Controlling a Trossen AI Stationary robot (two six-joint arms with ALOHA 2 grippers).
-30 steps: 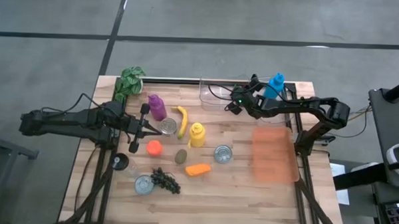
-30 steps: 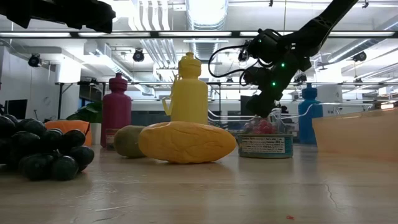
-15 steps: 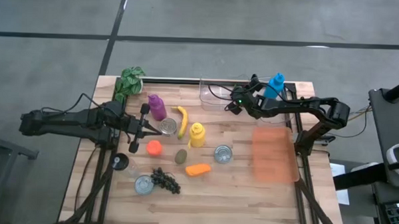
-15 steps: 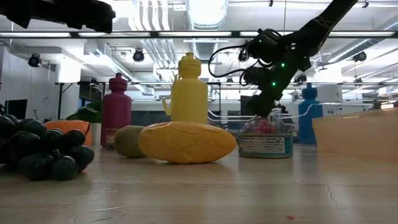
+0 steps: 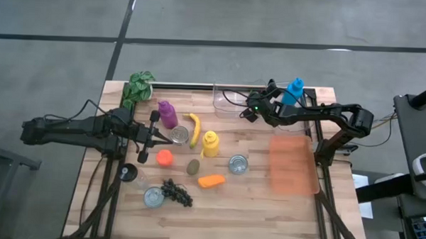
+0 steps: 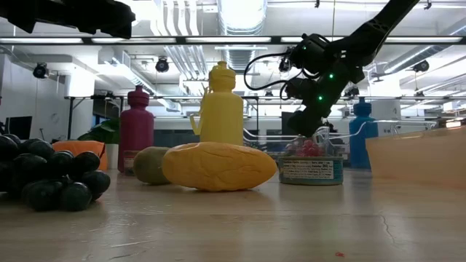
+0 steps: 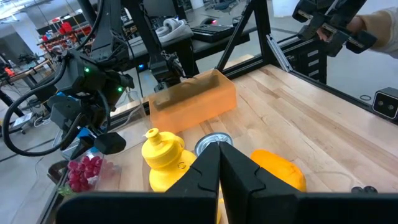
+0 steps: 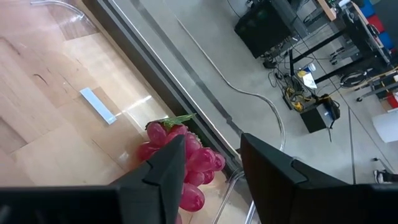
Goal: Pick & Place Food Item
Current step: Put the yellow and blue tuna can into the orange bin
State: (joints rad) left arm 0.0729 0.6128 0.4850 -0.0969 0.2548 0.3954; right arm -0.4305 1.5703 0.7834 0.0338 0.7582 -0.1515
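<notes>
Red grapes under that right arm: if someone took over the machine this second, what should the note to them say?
Right hand: open, fingers above the red grapes, low over the clear container at the table's back edge.
Left hand: shut, empty, waiting over the table's left side.
Grapes lie in the container, not lifted; cannot tell whether this is a pick or a drop.
Banana, kiwi and sweet potato lie loose on the table.
</notes>
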